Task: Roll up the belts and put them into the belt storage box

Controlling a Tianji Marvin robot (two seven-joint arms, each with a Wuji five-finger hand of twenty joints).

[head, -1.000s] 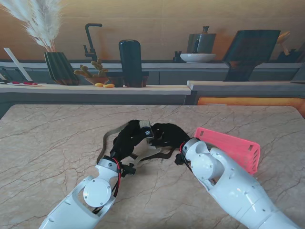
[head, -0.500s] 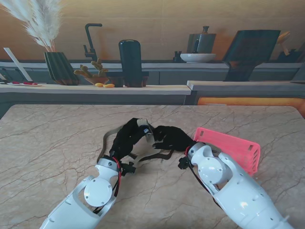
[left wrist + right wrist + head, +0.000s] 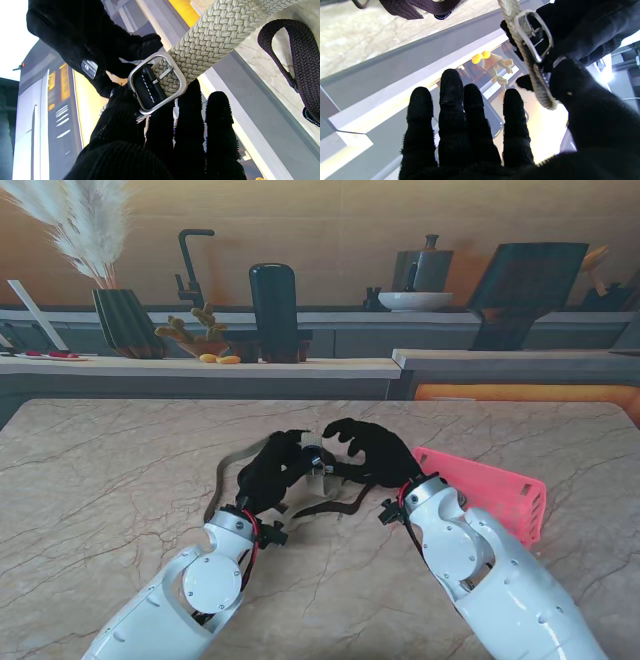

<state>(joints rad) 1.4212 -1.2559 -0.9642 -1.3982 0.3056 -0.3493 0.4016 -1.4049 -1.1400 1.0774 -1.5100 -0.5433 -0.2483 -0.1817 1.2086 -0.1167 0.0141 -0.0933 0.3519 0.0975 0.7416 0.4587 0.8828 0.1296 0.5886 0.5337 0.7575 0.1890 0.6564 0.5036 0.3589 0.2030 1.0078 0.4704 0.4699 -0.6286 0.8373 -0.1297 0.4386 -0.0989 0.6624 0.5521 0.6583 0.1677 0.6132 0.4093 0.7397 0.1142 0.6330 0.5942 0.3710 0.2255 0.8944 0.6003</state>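
On the marble table (image 3: 120, 480) the two black-gloved robot hands meet near the middle, a little above the surface. The left robot hand (image 3: 272, 470) holds the buckle end of the beige woven belt (image 3: 212, 35): its thumb and fingers are closed around the silver buckle (image 3: 157, 82), as the left wrist view shows clearly. The rest of this belt hangs down and lies on the table in a loose loop toward the robot's left.

The right robot hand (image 3: 365, 452) is just beside the buckle. Its four fingers (image 3: 452, 105) are stretched out and a little apart, while its thumb presses on the belt next to the buckle — so it touches the belt, but I cannot tell if it really grips it.

A dark brown belt (image 3: 297, 57) lies on the table, partly under the hands. The pink storage box (image 3: 490, 485) stands on the robot's right, just beside the right arm — part of a grey belt is seen in it.
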